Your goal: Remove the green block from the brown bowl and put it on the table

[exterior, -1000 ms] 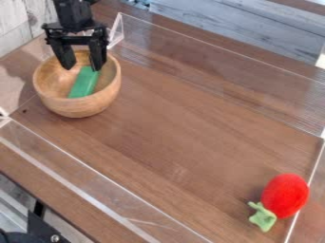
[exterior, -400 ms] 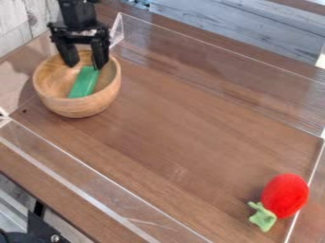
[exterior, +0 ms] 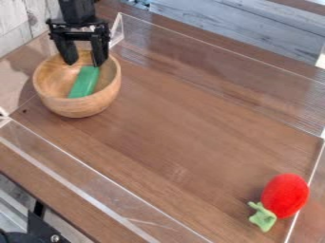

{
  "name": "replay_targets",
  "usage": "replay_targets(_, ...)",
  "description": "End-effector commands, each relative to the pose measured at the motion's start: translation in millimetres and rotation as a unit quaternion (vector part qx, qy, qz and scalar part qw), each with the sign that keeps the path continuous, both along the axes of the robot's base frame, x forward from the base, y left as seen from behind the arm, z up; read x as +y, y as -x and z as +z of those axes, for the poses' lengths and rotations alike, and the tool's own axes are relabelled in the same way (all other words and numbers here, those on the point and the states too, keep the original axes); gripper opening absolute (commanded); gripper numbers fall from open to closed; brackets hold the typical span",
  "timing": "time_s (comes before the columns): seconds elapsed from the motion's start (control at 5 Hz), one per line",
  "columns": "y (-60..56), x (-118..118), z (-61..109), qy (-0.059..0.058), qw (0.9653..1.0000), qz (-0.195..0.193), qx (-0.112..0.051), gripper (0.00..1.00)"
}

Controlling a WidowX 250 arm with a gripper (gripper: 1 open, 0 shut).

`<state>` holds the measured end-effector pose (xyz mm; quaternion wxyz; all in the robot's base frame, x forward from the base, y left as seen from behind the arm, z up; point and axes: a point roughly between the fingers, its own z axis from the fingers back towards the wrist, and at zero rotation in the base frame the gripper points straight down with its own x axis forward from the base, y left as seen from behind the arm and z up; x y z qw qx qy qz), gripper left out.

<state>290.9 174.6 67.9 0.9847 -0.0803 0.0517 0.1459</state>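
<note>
The brown bowl (exterior: 76, 89) stands on the table (exterior: 191, 133) at the far left. Inside it the green block (exterior: 86, 81) lies front to back across the bowl's middle, its far end well below the back rim. My black gripper (exterior: 79, 59) points down over the back of the bowl, open, its two fingers spread on either side of the block's far end. Nothing is held between them.
A red plush fruit (exterior: 286, 195) with a light-green stem lies near the table's front right corner. Clear plastic edging (exterior: 76, 176) runs around the tabletop. A pale wall panel stands behind the bowl at the left.
</note>
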Motion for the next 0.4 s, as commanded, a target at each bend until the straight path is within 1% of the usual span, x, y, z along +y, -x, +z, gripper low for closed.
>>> replay_targets(0.0, -4.8, -3.8, 30.1, -0.020, 0.9993, -0.005, -0.030, 1.00)
replay_targets(0.2, -8.6, -12.1, 34.7, -0.016, 0.9995, -0.016, -0.023, 1.00)
